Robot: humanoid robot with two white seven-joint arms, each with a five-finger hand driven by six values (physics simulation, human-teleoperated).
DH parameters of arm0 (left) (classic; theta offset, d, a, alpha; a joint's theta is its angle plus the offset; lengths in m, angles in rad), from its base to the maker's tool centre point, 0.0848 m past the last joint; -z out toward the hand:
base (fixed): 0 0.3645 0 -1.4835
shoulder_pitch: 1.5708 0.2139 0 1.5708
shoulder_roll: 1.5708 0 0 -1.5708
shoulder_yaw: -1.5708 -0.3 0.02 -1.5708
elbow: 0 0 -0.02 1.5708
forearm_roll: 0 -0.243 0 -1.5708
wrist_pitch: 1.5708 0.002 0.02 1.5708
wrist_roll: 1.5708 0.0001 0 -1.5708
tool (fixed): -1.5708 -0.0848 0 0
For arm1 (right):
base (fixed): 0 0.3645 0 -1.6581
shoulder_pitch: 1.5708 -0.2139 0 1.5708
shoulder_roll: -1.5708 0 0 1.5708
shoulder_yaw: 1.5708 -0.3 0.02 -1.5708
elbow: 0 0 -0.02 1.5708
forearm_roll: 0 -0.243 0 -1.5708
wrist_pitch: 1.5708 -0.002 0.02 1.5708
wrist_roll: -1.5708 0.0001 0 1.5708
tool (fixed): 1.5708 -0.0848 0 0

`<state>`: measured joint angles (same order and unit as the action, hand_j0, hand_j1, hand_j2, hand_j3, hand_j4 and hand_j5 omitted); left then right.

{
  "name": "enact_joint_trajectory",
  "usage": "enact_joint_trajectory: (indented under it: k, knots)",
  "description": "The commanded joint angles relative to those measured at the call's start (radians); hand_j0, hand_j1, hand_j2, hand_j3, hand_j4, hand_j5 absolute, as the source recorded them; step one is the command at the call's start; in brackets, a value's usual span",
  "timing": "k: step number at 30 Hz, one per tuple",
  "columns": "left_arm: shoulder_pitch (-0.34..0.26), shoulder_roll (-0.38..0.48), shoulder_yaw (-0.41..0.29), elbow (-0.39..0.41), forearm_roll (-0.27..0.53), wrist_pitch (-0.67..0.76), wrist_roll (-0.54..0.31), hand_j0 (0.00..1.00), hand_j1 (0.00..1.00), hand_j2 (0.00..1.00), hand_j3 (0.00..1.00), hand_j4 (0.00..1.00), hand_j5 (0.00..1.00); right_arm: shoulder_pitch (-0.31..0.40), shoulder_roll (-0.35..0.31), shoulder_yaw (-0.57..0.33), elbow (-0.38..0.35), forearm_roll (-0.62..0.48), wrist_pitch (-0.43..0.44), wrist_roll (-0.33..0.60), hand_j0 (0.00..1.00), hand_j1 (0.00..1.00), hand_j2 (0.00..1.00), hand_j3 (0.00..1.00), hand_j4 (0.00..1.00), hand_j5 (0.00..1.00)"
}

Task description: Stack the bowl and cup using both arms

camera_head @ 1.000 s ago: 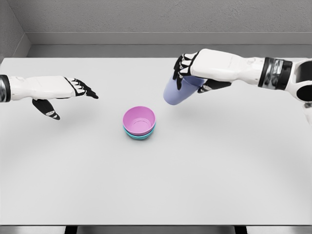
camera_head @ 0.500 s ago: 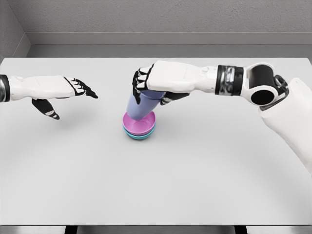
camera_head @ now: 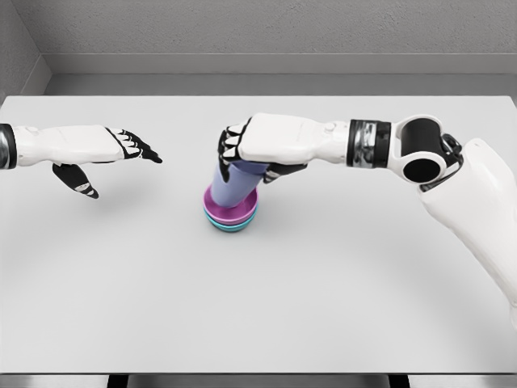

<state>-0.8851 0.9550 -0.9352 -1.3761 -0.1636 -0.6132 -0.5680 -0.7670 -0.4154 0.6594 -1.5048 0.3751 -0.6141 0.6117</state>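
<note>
Item: lavender plastic cup, tilted, its top leaning toward 1 o'clock, its base set inside the pink plastic bowl, which is nested in a teal plastic bowl near the middle of the white counter. Holder: right hand, arm entering from 3 o'clock, forearm level and reaching across the counter, palm down over the cup's upper half, fingers wrapped around its wall and gripping it. Idle unit: left hand at 9 o'clock of the bowls and well apart from them, hovering above the counter, fingers extended and loose, thumb hanging down, holding nothing. Risks, as judged: the cup is not upright, so a release at this angle may let it tip toward the bowl's rim and roll out, or settle crooked; cause, the slant of the grasp. Downward pressure off the bowls' centre may rock or slide the nested pair, since nothing steadies them; cause, the left hand stays clear. Fingers opening unevenly may drag the cup sideways on withdrawal. Whether the cup's base sits flat on the bowl's floor cannot be told; the rim hides it.
</note>
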Motion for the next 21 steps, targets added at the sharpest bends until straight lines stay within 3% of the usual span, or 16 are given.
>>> enact_joint_trajectory:
  k: [1,16,18,20,21]
  knots:
    - [0.0,0.001,0.001,0.0,0.006,0.002,0.0,1.0,1.0,1.0,1.0,1.0,1.0,0.0,-0.002,0.0,0.011,-0.004,0.003,-0.001,0.49,0.49,0.49,0.49,0.49,0.49]
    - [0.0,0.002,0.001,0.0,0.006,0.002,0.0,1.0,1.0,1.0,1.0,1.0,1.0,0.018,0.004,0.019,0.008,0.004,0.003,-0.001,0.5,0.5,0.5,0.5,0.5,0.5]
    - [0.0,0.002,0.001,0.0,0.006,0.002,0.0,1.0,1.0,1.0,1.0,1.0,1.0,0.018,0.004,0.017,0.005,0.005,0.003,-0.001,0.67,0.67,0.67,0.67,0.67,0.67]
    - [0.0,0.002,0.001,0.0,0.006,0.002,0.0,1.0,1.0,1.0,1.0,1.0,1.0,0.018,0.006,0.019,0.005,0.013,0.003,-0.001,0.97,0.97,0.97,0.97,0.97,0.97]
    - [0.0,0.002,0.001,0.0,0.006,0.002,0.0,1.0,1.0,1.0,1.0,1.0,1.0,0.018,0.006,0.017,0.002,0.013,0.003,-0.001,1.0,1.0,1.0,1.0,1.0,1.0]
